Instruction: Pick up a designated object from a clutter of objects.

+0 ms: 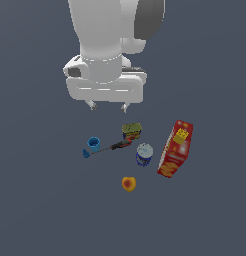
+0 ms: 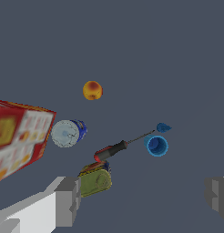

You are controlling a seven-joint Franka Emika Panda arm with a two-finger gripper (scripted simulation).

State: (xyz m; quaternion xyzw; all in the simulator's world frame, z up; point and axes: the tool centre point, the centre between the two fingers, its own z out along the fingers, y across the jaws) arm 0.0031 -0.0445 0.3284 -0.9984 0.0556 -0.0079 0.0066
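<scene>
blue can (image 1: pixel 144 154): dk-blue w/ silver top | box (image 1: pixel 176 149): red w/ yellow marks | squat can (image 1: pixel 131 131): olive-green | cup (image 1: pixel 94 144): lt-blue | screwdriver (image 1: pixel 118 145): red-black handle | fruit (image 1: pixel 128 184): orange-yellow

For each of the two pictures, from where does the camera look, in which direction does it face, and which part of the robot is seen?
Exterior view: sits off the arm, above the floor, facing the clutter; shows the white arm and gripper hanging over the olive-green can.
Wrist view: sits on the wrist, looking down past the grey fingertips at the floor.
Shared: blue can, red box, screwdriver, blue cup, fruit.
</scene>
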